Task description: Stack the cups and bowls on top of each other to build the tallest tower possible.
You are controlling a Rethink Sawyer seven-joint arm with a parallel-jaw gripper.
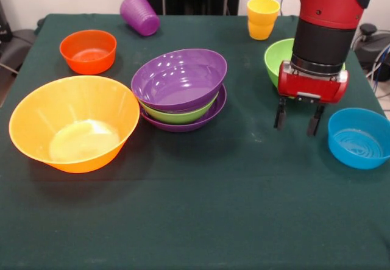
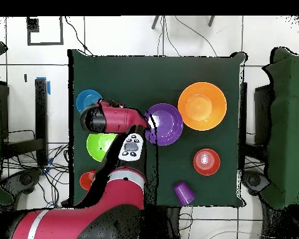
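Observation:
My gripper (image 1: 297, 120) hangs open and empty just above the cloth, between the blue bowl (image 1: 359, 137) and the tower (image 1: 180, 87). The tower is a purple bowl on a green bowl on a purple bowl; it also shows in the overhead view (image 2: 164, 124). A second green bowl (image 1: 275, 60) stands behind the gripper, partly hidden by the arm. The very large yellow-orange bowl (image 1: 74, 124) and the small red-orange bowl (image 1: 88, 50) stand at the left. A ribbed purple cup (image 1: 140, 14) lies on its side at the far edge. Yellow-orange cups (image 1: 262, 17) stand nested at the back, just left of the arm.
The table (image 1: 201, 221) wears a dark green cloth. In the overhead view the arm covers the gripper and part of the green bowl (image 2: 99, 147); the blue bowl (image 2: 88, 101) lies beside it. Cables and furniture stand around the table.

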